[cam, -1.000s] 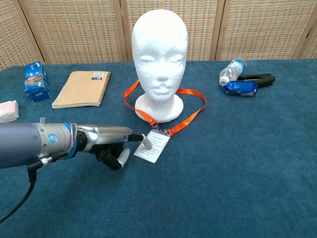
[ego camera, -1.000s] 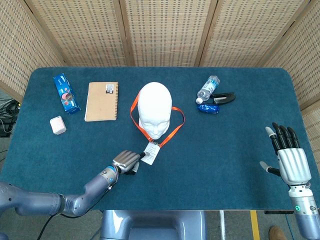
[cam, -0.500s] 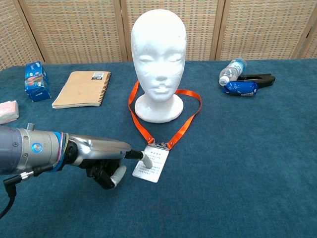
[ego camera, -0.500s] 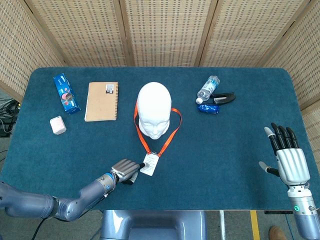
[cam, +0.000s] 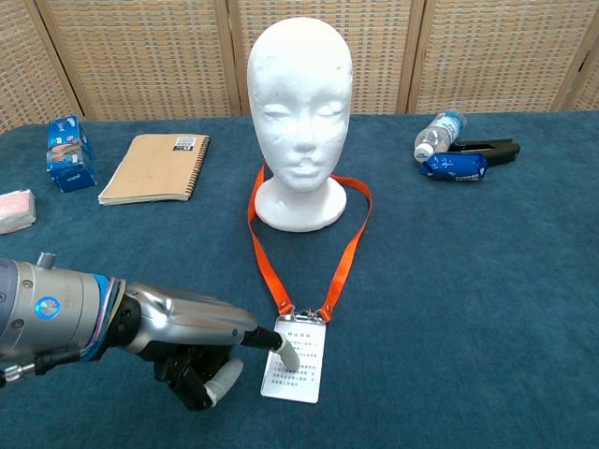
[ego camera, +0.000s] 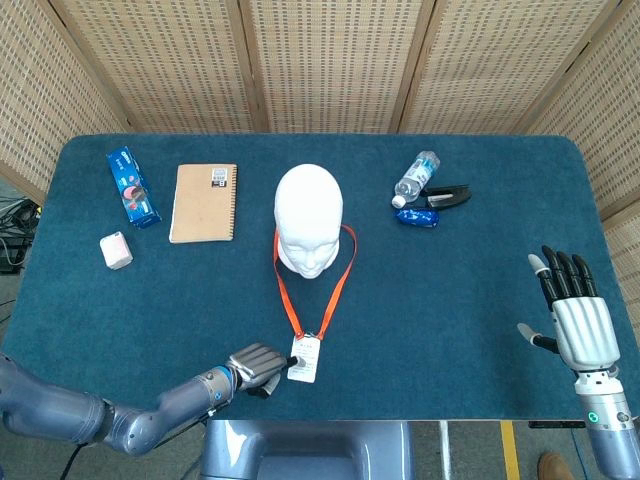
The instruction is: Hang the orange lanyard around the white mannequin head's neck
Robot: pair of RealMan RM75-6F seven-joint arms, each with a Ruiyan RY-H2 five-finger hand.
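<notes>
- The orange lanyard (cam: 343,255) is a flat, bright orange ribbon; we see it looped around the base of the white mannequin head (cam: 300,103), its two straps running forward from the neck across the blue counter (cam: 487,299) and narrowing to a long V.
- The two straps meet at small metal clips on the top edge of a white badge card (cam: 295,370), which carries rows of small print that we cannot read; the card lies flat on the counter near the front edge.
- In the head view the lanyard (ego camera: 332,285) shows the same narrow V, with the card (ego camera: 303,358) at its tip, well in front of the mannequin head (ego camera: 309,219).
- Our left robot hand (cam: 211,344) lies low on the counter just left of the card; one fingertip (cam: 287,354) is stretched out and presses on the card's left edge, and the other fingers are curled underneath. It grips nothing that we can see.
- Our right robot hand (ego camera: 575,312) shows only in the head view, at the right edge of the counter, fingers spread and holding nothing.
- The mannequin head stands upright at mid-counter, a smooth white foam head on a round base.
- Behind it to the left lie a brown spiral notebook (cam: 156,167), a blue packet (cam: 68,152) and a small pink pack (cam: 16,210); to the right lie a clear water bottle (cam: 439,133), a blue wrapper (cam: 453,166) and a black stapler-like tool (cam: 487,148).
</notes>
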